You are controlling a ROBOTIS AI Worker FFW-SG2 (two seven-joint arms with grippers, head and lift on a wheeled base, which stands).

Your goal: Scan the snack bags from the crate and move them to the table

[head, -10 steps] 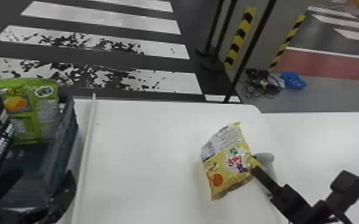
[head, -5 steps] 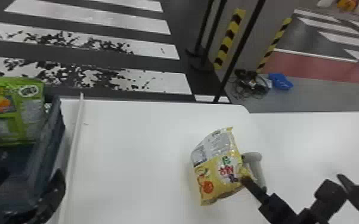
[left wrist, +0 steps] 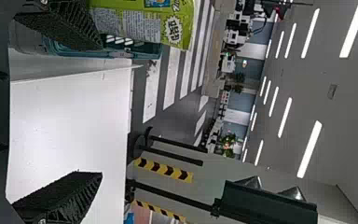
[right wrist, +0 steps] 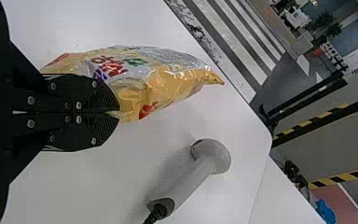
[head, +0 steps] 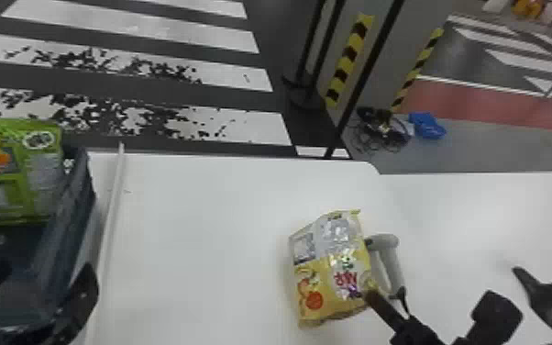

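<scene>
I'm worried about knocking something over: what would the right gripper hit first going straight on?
The yellow snack bag, already pinched in the right gripper, bulges just ahead and would probably ride along. The scanner looks off to the right; depth beyond is unclear.

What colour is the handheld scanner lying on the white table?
Light grey scanner; it shows best in the right wrist view.

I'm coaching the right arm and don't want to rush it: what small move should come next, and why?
Probably lower the yellow snack bag gently to the table, away from the scanner, and let go, assuming it has been scanned; I can't tell. The right gripper is closed on the bag's edge, and the scanner lies close by on the table, its head roughly towards the bag.
</scene>
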